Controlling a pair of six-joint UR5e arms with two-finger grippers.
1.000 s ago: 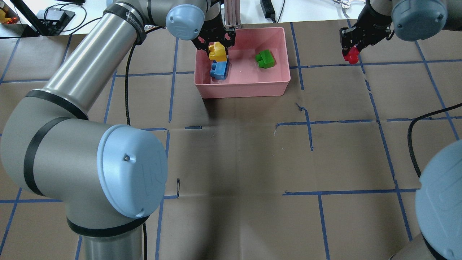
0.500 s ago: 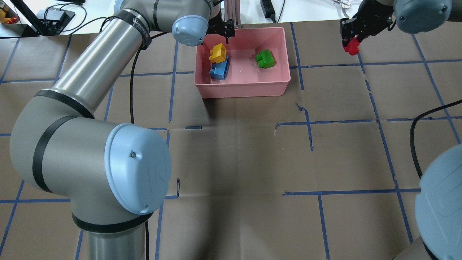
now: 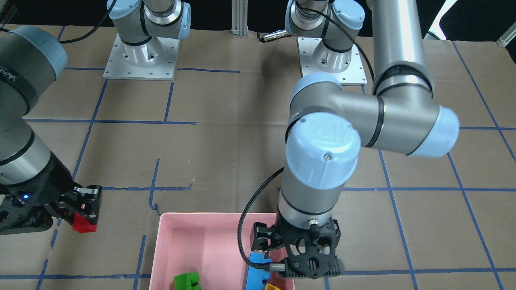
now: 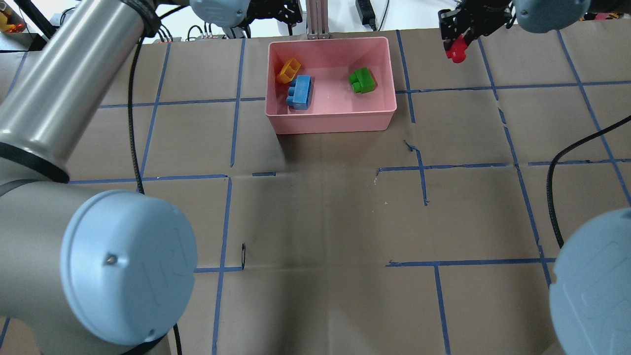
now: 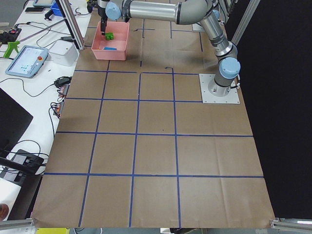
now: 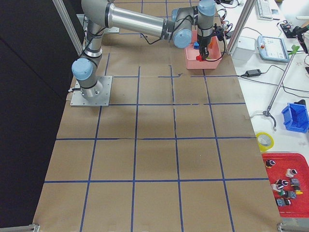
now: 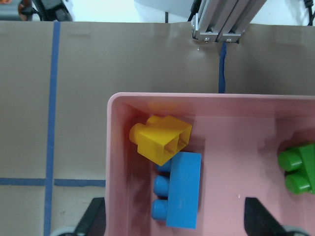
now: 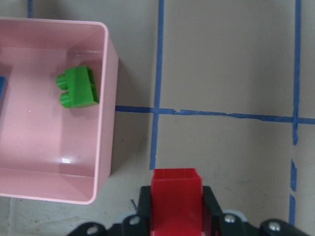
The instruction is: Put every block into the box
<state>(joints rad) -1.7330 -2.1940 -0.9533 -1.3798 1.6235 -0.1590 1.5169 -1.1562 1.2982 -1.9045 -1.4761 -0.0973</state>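
The pink box (image 4: 330,123) stands at the far middle of the table. Inside it lie the yellow brick (image 4: 289,70), tipped on its side against the blue brick (image 4: 300,92), and the green brick (image 4: 362,80) to the right. My left gripper (image 3: 296,264) is open and empty, above the box's far left corner; its fingers (image 7: 93,219) frame the box in the left wrist view. My right gripper (image 4: 457,44) is shut on the red brick (image 4: 456,51), held above the table to the right of the box. The red brick also shows in the right wrist view (image 8: 176,201).
An aluminium post (image 4: 316,19) stands just behind the box's far wall. Black cables (image 4: 135,113) trail along both arms. Blue tape lines (image 4: 419,167) grid the brown table cover. Clutter lies past the far edge.
My left gripper let go of the yellow brick and drew up and back; the brick tipped on its side beside the blue one. My right gripper moved left and farther back with the red brick.
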